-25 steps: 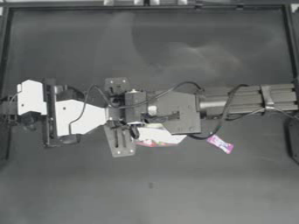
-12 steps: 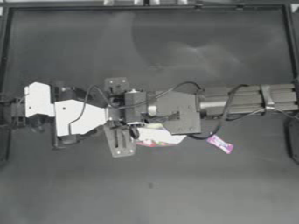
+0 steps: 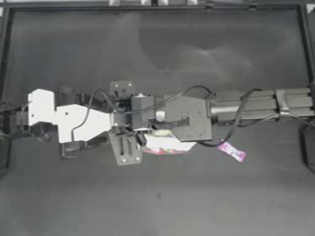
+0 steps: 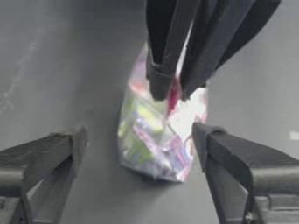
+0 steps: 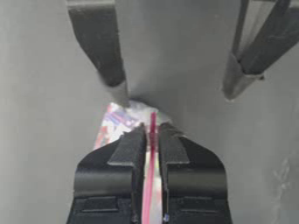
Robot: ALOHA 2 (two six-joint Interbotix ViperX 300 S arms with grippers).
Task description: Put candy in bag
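The left pincer (image 4: 137, 144) reaches in from the left side with its jaws spread wide on either side of the bag (image 3: 165, 143), touching nothing. The bag hangs near the middle of the dark bench (image 3: 184, 198), long axis about upright, pink seal strip uppermost. The right pincer (image 5: 151, 129), stretched across from the right, is clamped tight on that seal strip. Further right, the candy (image 3: 232, 151) lies flat on the bench, slanting diagonally, apart from the bag.

No readable text, labels, brands or numbers are showing anywhere; print on the wrappers inside the bag (image 4: 153, 144) is appearing too blurred to make out.
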